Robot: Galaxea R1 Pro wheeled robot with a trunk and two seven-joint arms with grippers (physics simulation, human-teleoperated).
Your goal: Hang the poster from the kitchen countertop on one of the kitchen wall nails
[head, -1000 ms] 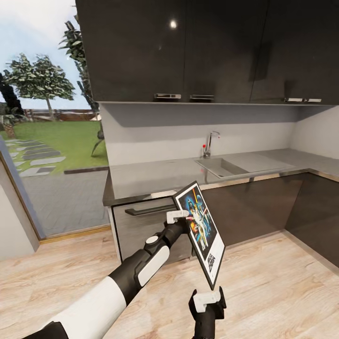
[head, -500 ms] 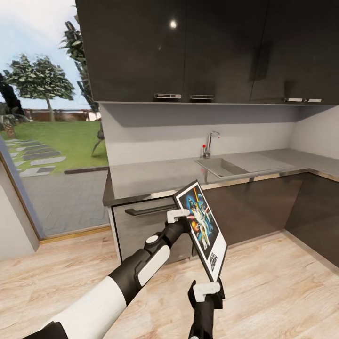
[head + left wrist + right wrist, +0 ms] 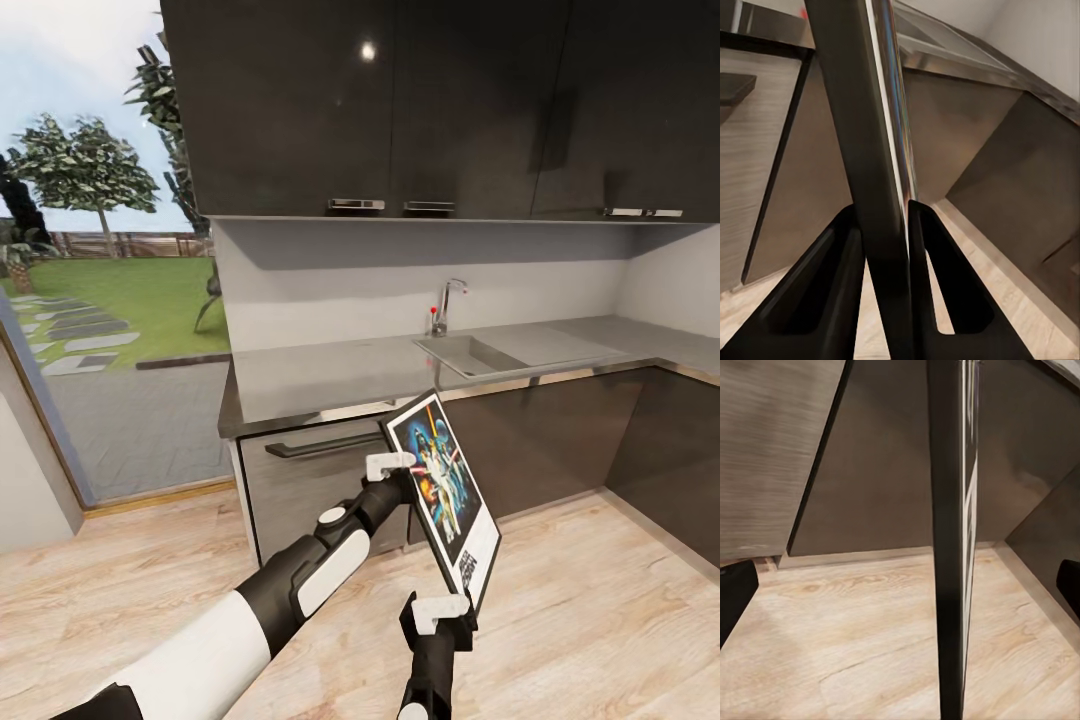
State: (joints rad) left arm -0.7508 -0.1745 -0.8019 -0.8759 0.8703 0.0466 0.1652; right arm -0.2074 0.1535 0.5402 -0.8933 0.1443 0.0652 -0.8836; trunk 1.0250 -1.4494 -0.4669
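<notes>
The left tool point(image 3: 400, 468) is pinching the poster point(image 3: 445, 493) by its frame edge, holding it in the air in front of the dark cabinet fronts point(image 3: 540, 440), below the bench point(image 3: 340, 375) and clear of the wooden floor point(image 3: 600, 620). In the head view the poster is sitting just right of centre, tilting so that its top corner is leaning toward 11 o'clock and its bottom corner toward 5 o'clock, with the printed face turned toward the camera. In the left wrist view the two dark fingers point(image 3: 832, 292) are pressing on either side of the poster point(image 3: 874, 150), which is showing edge-on as a dark strip with a glossy band. The right tool point(image 3: 440, 618) is hanging at about 6 o'clock from the poster, just beside its bottom corner; its jaws are standing spread. In the right wrist view the poster point(image 3: 949, 540) is running edge-on between the two finger tips point(image 3: 736, 592), which are lying well apart from it on either side and not touching it. On the bench, at about 1 o'clock from the poster, the sink point(image 3: 470, 352) is lying inset with the tap point(image 3: 447, 300) rising behind it. Dark upper cabinets point(image 3: 400, 100) are hanging above, and a garden point(image 3: 90, 290) is showing through the glass toward 10 o'clock.
</notes>
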